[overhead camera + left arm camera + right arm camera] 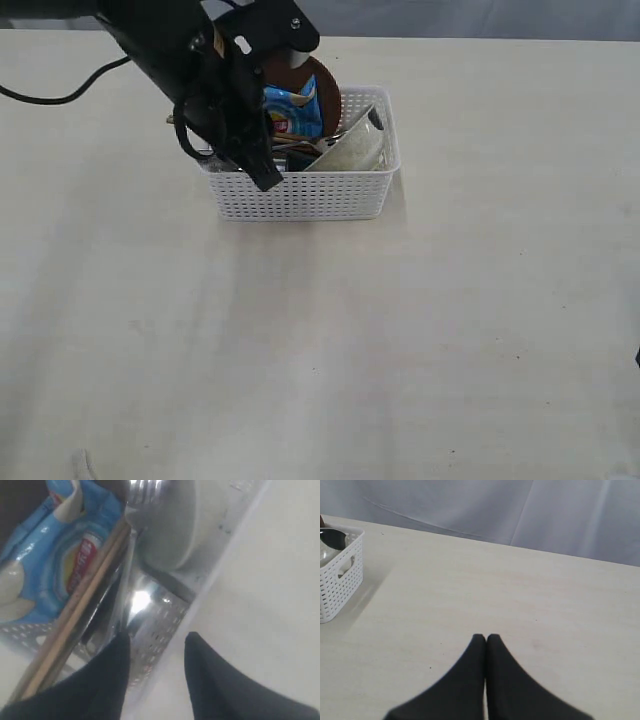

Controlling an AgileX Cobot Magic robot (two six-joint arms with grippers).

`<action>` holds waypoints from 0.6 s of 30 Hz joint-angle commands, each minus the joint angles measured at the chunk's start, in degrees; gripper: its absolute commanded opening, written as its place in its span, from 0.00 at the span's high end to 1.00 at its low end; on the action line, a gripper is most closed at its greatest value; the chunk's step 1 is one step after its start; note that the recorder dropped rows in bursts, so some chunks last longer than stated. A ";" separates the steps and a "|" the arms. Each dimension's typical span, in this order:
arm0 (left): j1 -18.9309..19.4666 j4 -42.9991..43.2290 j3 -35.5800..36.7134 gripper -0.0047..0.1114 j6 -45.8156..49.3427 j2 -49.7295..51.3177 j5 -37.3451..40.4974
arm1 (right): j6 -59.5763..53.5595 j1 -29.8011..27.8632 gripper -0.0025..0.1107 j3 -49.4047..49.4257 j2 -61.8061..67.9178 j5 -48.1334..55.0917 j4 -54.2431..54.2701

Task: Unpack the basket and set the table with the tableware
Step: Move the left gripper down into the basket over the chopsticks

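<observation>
The white basket (300, 195) stands on the cream table (420, 330) at the back, slightly left of centre. In it a brown plate (326, 82) leans at the back, with a pale bowl (352, 150) and a steel cup (370, 118) on the right. My left gripper (156, 645) is open at the basket's front left, its fingers above the lattice wall (161, 622). Close by lie two wooden chopsticks (85, 600), fork tines (145, 487) and the bowl (165, 527). My right gripper (486, 637) is shut and holds nothing, high over bare table, apart from the basket (337, 582).
A blue chip bag (292, 110) stands in the basket in front of the plate, next to the chopsticks. My left arm (190, 60) covers the basket's left end. A black cable (60, 92) trails off at the far left.
</observation>
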 commanded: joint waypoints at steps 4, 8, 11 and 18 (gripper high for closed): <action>-0.27 -0.19 -0.65 0.65 -0.29 3.07 -3.25 | 0.04 -0.28 0.98 0.20 -0.25 -0.15 -0.34; -0.27 0.32 -0.88 0.65 -0.29 4.46 -4.14 | 0.04 -0.28 0.98 0.20 -0.25 -0.15 -0.34; -0.27 0.78 -0.88 0.65 -0.44 5.16 -5.75 | 0.04 -0.28 0.98 0.20 -0.25 -0.15 -0.34; -0.27 0.78 -0.88 0.66 -1.31 5.28 -10.67 | 0.04 -0.28 0.98 0.20 -0.25 -0.15 -0.34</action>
